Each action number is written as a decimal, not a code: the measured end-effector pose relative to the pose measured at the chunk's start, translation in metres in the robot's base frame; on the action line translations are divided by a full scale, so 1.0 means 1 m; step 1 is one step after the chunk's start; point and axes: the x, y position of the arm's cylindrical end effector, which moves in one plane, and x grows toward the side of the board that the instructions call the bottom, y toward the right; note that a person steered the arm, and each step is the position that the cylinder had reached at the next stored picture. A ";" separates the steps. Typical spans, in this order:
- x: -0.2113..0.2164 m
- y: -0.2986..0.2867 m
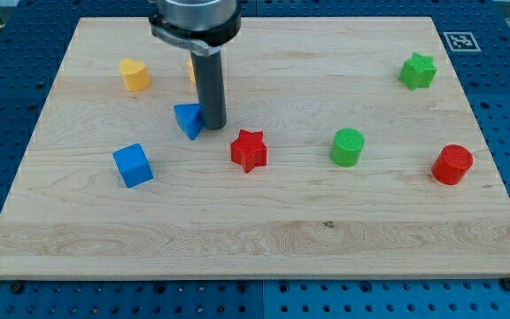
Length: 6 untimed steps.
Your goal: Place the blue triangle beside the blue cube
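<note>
The blue triangle (pixel 188 120) lies on the wooden board, left of centre. The blue cube (pixel 132 165) sits below and to its left, a short gap apart. My tip (pixel 212 126) rests at the triangle's right side, touching or nearly touching it. The rod rises from there toward the view's top.
A red star (pixel 249 150) lies just right of my tip. A green cylinder (pixel 347 147) and a red cylinder (pixel 452 165) sit further right. A green star (pixel 417 71) is at top right. A yellow block (pixel 135 74) is at top left; another yellow piece (pixel 190 69) is mostly hidden behind the rod.
</note>
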 end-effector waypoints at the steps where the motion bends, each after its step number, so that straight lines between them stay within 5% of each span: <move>1: -0.025 -0.004; 3: 0.051 -0.068; 6: 0.016 -0.025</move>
